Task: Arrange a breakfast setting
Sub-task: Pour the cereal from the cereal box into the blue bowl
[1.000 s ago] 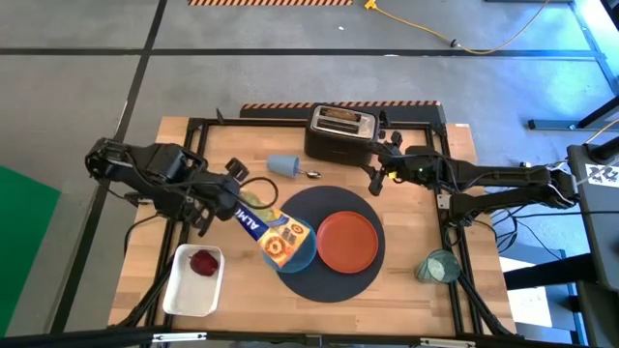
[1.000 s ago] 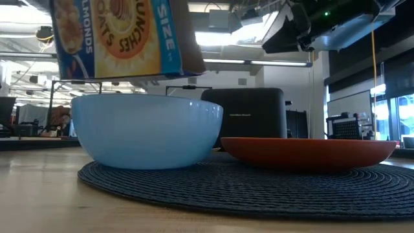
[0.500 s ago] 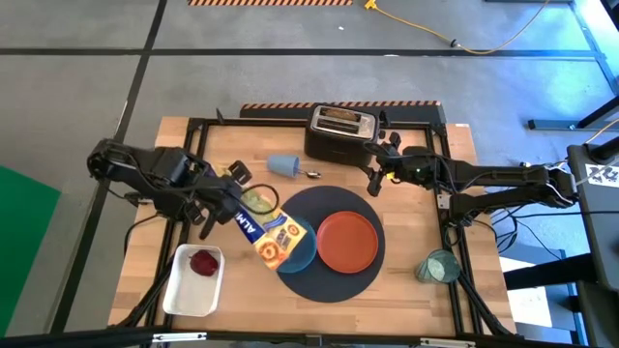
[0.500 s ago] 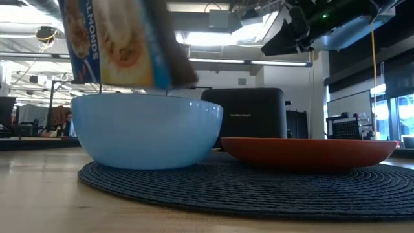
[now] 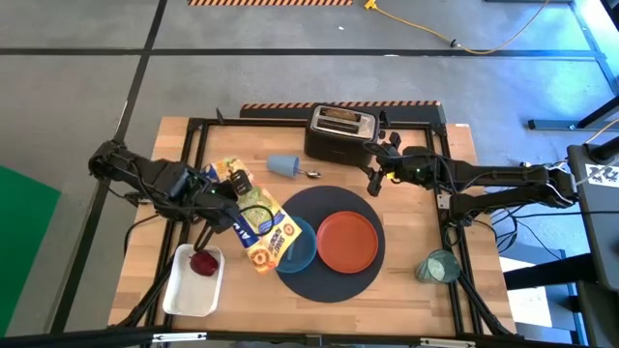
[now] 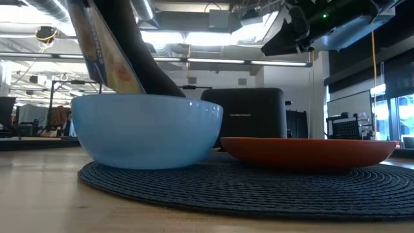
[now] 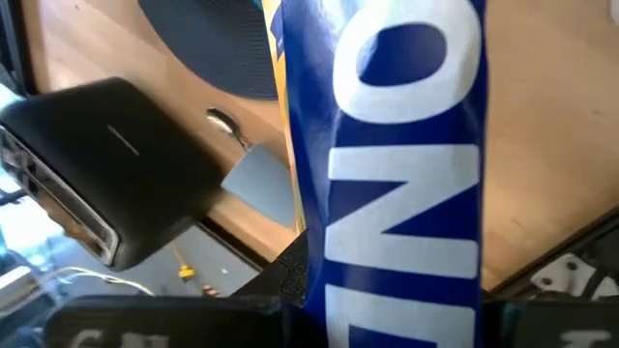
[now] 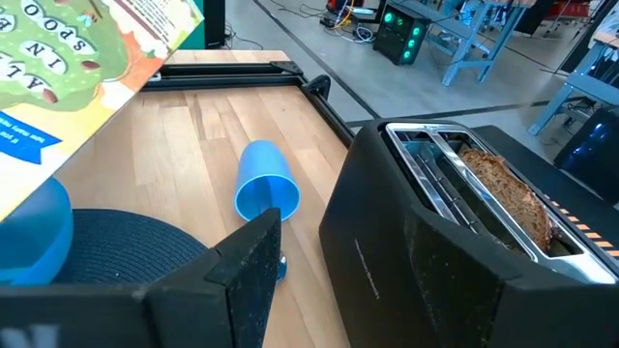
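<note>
My left gripper [image 5: 230,200] is shut on a cereal box [image 5: 256,224], blue and yellow, tilted over the left rim of the blue bowl [image 5: 298,247]. The bowl and the orange plate [image 5: 348,242] sit on the dark round placemat [image 5: 329,275]. The toast slice [image 8: 503,184] stands in the black toaster [image 5: 340,132]. The metal spoon [image 5: 312,174] lies beyond the mat. The red fruit [image 5: 203,262] lies in the white tray [image 5: 186,295]. The teal glass [image 5: 440,266] stands at the near right. My right gripper [image 5: 375,177] is open and empty, near the toaster. My left gripper holds the cereal box by its upper end [image 5: 235,188], coming steeply down from the table's left. The box's blue narrow side [image 7: 406,184] fills the middle of the wrist view, between the fingers. The box is lifted clear and tilted, its lower end [image 6: 107,58] just above the bowl.
A light blue cup [image 5: 283,165] lies on its side between the toaster and my left arm. The black frame rails [image 5: 198,126] run along the table's edges. Bare wood shows at the near right around the glass.
My left gripper has stayed nearly in place and turned. The cereal box has swung with it from over the bowl's middle to its left rim and has rolled: the low view showed its broad front, now its narrow side.
</note>
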Motion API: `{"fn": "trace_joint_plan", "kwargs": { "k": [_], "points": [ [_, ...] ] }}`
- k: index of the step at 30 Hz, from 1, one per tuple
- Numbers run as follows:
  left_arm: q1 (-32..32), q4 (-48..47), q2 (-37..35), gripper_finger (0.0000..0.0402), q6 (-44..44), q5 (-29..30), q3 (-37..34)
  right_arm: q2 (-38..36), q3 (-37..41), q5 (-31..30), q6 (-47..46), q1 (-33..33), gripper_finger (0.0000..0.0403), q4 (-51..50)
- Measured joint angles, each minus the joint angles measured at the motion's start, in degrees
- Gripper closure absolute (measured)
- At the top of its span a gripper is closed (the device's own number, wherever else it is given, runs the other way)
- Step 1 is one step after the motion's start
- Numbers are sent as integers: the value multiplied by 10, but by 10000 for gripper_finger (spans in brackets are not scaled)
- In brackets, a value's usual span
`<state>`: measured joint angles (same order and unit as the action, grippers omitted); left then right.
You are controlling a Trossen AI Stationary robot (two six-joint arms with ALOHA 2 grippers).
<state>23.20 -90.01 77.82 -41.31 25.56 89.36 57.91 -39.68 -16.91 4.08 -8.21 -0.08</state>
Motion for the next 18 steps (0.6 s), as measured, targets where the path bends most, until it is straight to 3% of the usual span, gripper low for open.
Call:
{"fn": "trace_joint_plan", "kwargs": {
  "k": [10, 18],
  "points": [
    [46, 0, 1, 342, -29, 72, 0, 0, 0, 0, -8, 0, 191, 0],
    [66, 0, 43, 342, -58, 85, 0, 0, 0, -1, -8, 0, 191, 0]
  ]
}}
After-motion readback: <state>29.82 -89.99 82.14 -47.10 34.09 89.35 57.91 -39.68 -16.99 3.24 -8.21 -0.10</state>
